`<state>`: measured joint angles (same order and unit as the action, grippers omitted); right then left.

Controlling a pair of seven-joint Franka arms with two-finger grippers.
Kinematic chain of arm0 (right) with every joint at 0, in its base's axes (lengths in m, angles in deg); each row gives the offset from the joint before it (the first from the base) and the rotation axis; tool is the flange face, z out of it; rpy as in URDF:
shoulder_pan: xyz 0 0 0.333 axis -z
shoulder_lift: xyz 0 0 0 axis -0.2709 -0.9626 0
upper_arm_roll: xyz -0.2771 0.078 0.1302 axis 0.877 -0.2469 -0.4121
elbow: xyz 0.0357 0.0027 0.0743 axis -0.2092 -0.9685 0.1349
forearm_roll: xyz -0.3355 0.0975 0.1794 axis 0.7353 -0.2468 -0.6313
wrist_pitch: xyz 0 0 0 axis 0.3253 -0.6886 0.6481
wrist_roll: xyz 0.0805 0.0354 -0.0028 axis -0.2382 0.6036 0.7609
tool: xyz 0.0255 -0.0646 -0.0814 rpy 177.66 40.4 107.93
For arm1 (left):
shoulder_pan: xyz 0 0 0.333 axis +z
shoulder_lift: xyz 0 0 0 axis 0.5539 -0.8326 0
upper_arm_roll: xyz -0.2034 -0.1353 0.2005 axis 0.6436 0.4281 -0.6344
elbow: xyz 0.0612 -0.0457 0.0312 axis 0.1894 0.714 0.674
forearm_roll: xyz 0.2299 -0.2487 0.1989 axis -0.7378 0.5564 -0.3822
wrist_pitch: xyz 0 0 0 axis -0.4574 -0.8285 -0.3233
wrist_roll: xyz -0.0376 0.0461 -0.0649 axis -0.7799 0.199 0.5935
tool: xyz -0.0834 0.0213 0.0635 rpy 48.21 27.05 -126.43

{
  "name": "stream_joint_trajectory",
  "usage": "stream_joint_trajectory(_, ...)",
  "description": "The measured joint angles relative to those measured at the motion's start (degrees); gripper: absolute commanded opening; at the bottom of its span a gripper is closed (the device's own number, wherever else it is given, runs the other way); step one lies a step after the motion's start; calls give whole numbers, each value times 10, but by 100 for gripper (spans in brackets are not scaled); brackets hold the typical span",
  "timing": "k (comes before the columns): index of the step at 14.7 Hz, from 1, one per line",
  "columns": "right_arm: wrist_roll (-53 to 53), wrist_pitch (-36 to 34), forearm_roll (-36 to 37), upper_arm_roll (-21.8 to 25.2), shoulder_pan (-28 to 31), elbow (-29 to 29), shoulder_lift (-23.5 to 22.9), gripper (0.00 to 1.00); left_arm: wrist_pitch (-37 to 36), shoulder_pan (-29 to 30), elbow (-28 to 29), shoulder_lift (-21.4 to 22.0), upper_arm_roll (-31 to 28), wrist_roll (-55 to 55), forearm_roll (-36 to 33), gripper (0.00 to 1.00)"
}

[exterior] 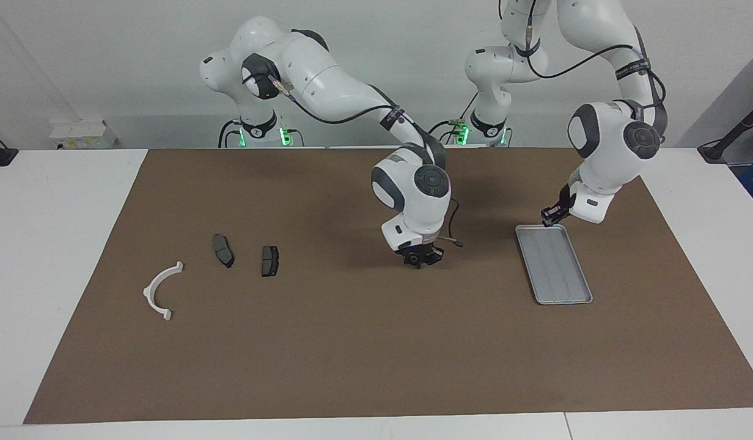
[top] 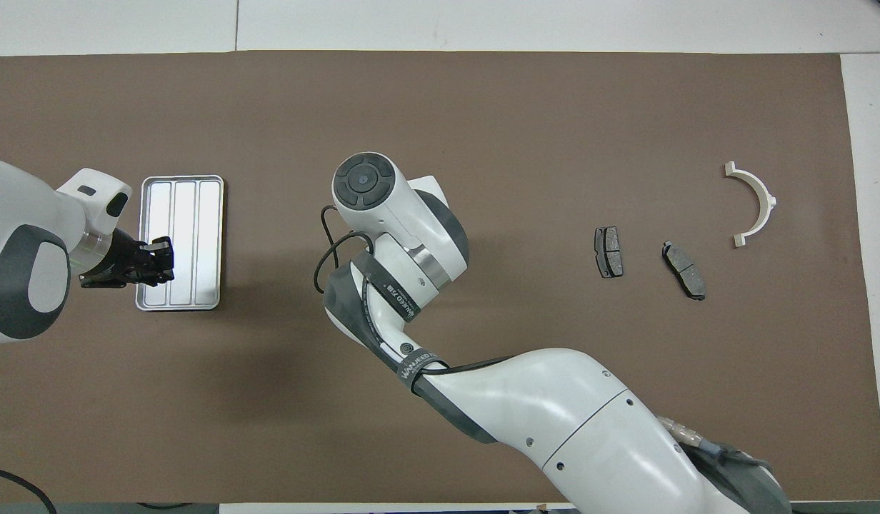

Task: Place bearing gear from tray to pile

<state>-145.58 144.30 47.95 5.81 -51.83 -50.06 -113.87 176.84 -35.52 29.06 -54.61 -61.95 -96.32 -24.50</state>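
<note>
Flat grooved silver-grey metal tray [exterior: 554, 264] empty. Right gripper [exterior: 420, 257] low over brown desk mat [exterior: 352, 342], jaws' state and load untellable; left gripper [exterior: 553, 214] over tray rim, likewise. Risk: unseen gear slipping short of pile [exterior: 220, 269].

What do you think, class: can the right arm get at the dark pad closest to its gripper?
Probably yes. The right gripper hangs low over the mat, only open mat lies between it and that dark pad, and the left gripper is away at the tray.
</note>
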Motion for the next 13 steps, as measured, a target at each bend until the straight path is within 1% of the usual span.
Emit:
stream_joint_trajectory(2,36,-46,-6,-11,30,5,19,0,13,-1,0,0,1,-16,7,0)
stream_joint_trajectory(4,80,-98,-11,-24,68,12,56,0,40,-19,0,0,4,-54,25,0)
stream_joint_trajectory(6,143,-145,-12,-28,102,16,107,0,75,-68,0,-2,6,-128,38,0)
stream_joint_trajectory(8,249,-189,-12,-27,141,16,155,0,116,-133,-5,-14,9,-220,42,0)
stream_joint_trajectory(10,378,-212,-12,-26,194,15,183,0,134,-197,-37,-50,11,-300,42,0)
stream_joint_trajectory(13,567,-209,2,-25,274,7,188,0,158,-262,-114,-136,11,-380,42,0)
